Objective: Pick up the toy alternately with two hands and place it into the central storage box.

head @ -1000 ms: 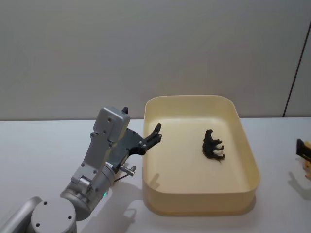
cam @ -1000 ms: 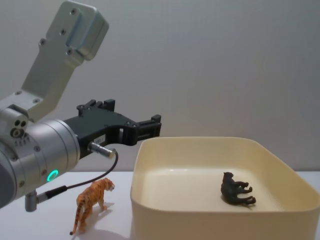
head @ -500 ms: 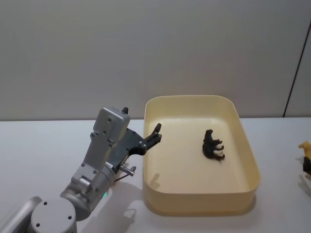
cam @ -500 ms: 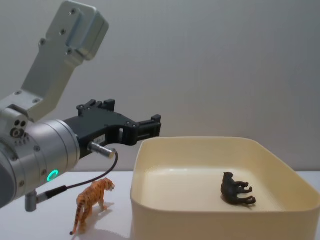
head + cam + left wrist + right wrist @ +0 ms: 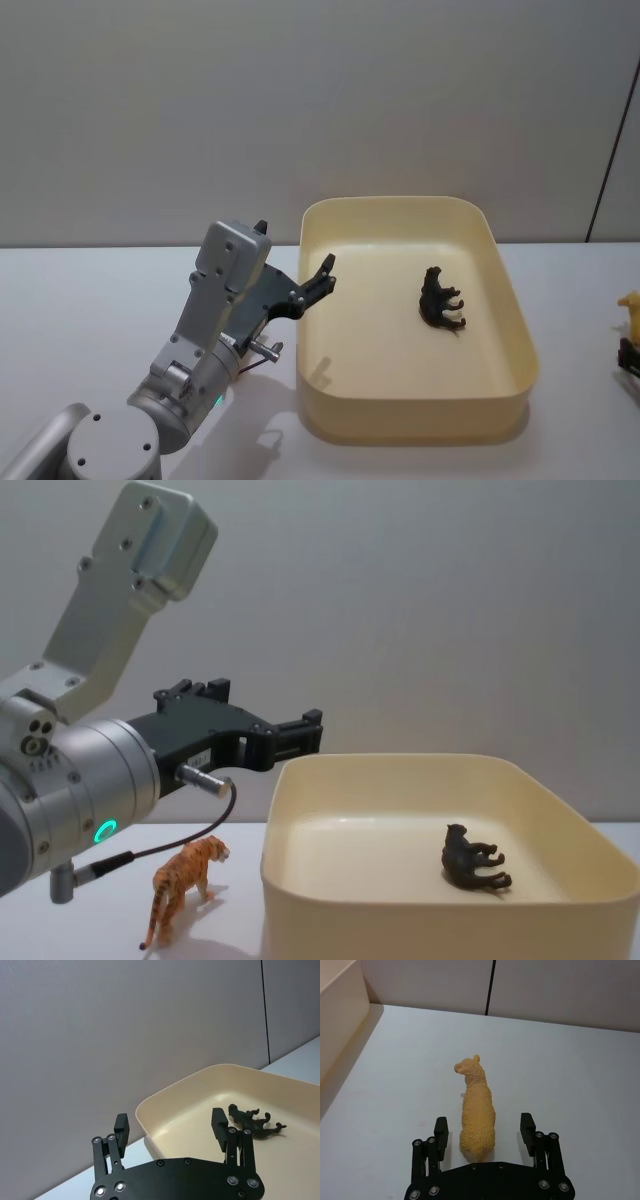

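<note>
1. The yellow alpaca toy (image 5: 476, 1110) stands upright on the white surface (image 5: 570, 1085). It is to the right of the cream storage box (image 5: 415, 425) and apart from it.
2. The right gripper (image 5: 483, 1123) hangs over the toy's hind end. Its jaws are closing, one beside each flank, and neither seems to touch it.
3. It looks like a small moulded figure, so I judge it light and stiff. The knobbly, wool-like coat should give good friction, so it is unlikely to slip. Nothing suggests it is fragile.
4. The best hold is probably flank to flank across the thick middle of the body. The neck, head and legs are thinner and worse places to grip. If one jaw lands first, so light a toy may tip or skid, so the grip wants centring.
5. The left gripper (image 5: 170, 1120) hovers at the box's left rim, jaws spread and empty.
6. A dark animal toy (image 5: 440, 300) lies on its side inside the box.
7. A tiger toy (image 5: 180, 885) stands on the surface left of the box.
</note>
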### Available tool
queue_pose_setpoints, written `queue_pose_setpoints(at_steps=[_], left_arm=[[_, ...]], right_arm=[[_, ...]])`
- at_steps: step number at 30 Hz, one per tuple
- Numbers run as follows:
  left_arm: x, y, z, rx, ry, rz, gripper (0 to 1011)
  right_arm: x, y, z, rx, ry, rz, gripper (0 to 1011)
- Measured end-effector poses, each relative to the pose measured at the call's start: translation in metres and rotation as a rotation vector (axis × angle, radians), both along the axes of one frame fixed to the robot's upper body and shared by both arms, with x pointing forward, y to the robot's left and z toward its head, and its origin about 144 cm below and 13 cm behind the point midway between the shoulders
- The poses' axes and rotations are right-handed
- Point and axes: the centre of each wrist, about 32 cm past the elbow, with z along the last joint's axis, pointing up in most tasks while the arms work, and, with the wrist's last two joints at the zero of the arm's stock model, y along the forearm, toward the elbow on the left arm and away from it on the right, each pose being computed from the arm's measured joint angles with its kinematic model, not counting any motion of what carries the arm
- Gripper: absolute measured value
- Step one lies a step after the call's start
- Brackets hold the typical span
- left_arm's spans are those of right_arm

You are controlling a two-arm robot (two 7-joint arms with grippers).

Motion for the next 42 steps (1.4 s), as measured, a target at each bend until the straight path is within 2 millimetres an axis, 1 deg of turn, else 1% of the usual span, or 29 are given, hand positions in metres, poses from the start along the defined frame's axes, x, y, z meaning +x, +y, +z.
queue_pose_setpoints(at_steps=[1, 3, 5, 7, 9, 12, 13, 15, 19, 27, 33, 37, 40, 41, 42], left_arm=[[0.0, 0.0, 0.0, 0.0, 0.0, 0.0, 1001], [0.0, 0.0, 0.0, 0.0, 0.0, 0.0, 1001], [0.0, 0.0, 0.0, 0.0, 0.0, 0.0, 1001], [0.0, 0.0, 0.0, 0.0, 0.0, 0.0, 1001], [0.0, 0.0, 0.0, 0.0, 0.0, 0.0, 1001], [0.0, 0.0, 0.0, 0.0, 0.0, 0.0, 1001], [0.0, 0.0, 0.0, 0.0, 0.0, 0.0, 1001], [0.0, 0.0, 0.0, 0.0, 0.0, 0.0, 1001], [0.0, 0.0, 0.0, 0.0, 0.0, 0.0, 1001], [0.0, 0.0, 0.0, 0.0, 0.0, 0.0, 1001], [0.0, 0.0, 0.0, 0.0, 0.0, 0.0, 1001], [0.0, 0.0, 0.0, 0.0, 0.0, 0.0, 1001], [0.0, 0.0, 0.0, 0.0, 0.0, 0.0, 1001], [0.0, 0.0, 0.0, 0.0, 0.0, 0.0, 1001], [0.0, 0.0, 0.0, 0.0, 0.0, 0.0, 1001]], right_arm=[[0.0, 0.0, 0.0, 0.0, 0.001, 0.0, 878], [0.002, 0.001, -0.002, -0.002, 0.004, 0.001, 806], [0.002, 0.001, -0.003, -0.002, 0.006, 0.001, 765], [0.003, 0.001, -0.004, -0.003, 0.009, 0.001, 690], [0.004, 0.001, -0.005, -0.004, 0.011, 0.002, 651], [0.005, 0.002, -0.006, -0.005, 0.013, 0.002, 534], [0.005, 0.002, -0.006, -0.005, 0.013, 0.002, 534], [0.005, 0.002, -0.006, -0.005, 0.015, 0.003, 430], [0.006, 0.002, -0.007, -0.006, 0.016, 0.004, 343], [0.006, 0.003, -0.007, -0.002, 0.012, 0.015, 343], [0.005, 0.007, -0.003, 0.015, -0.021, 0.039, 343], [0.007, 0.011, 0.004, 0.03, -0.051, 0.053, 343], [0.01, 0.015, 0.014, 0.052, -0.092, 0.073, 343], [0.01, 0.015, 0.014, 0.052, -0.092, 0.073, 342], [0.012, 0.018, 0.02, 0.063, -0.112, 0.084, 343]])
